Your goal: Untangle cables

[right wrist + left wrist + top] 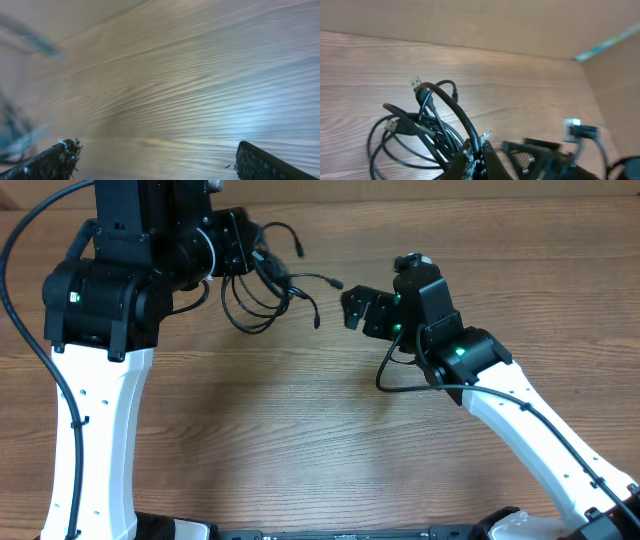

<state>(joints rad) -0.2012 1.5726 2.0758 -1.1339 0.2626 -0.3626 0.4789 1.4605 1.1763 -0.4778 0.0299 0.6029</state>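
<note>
Looking down from overhead first: the left gripper point(252, 258) sits at the back of the light-brown wood-grain table point(300, 430), clamped shut on a loose bundle of thin black cables point(270, 283). The loops fan out toward the middle, with a couple of small plug ends sticking out to the right. The right gripper point(352, 310) is just beside those plug ends, not touching them, jaws spread wide with nothing in them. Left wrist cam next: the left gripper point(476, 150) is pinched tight on several strands of the cables point(420, 130), right where they cross. The rest curls off to the left in overlapping loops above the table point(520, 80), and I honestly can't tell if the loops rest on the wood or hang just over it. One silver USB plug point(415, 81) pokes up at the top of the tangle. The right gripper point(535, 155) shows up blurry at the bottom right, near the pinch point. Right wrist cam is pretty smeared: the right gripper point(155, 160) has its black fingertips point(57, 157) at opposite bottom corners, wide apart, with just blurry table point(175, 75) between them.
</note>
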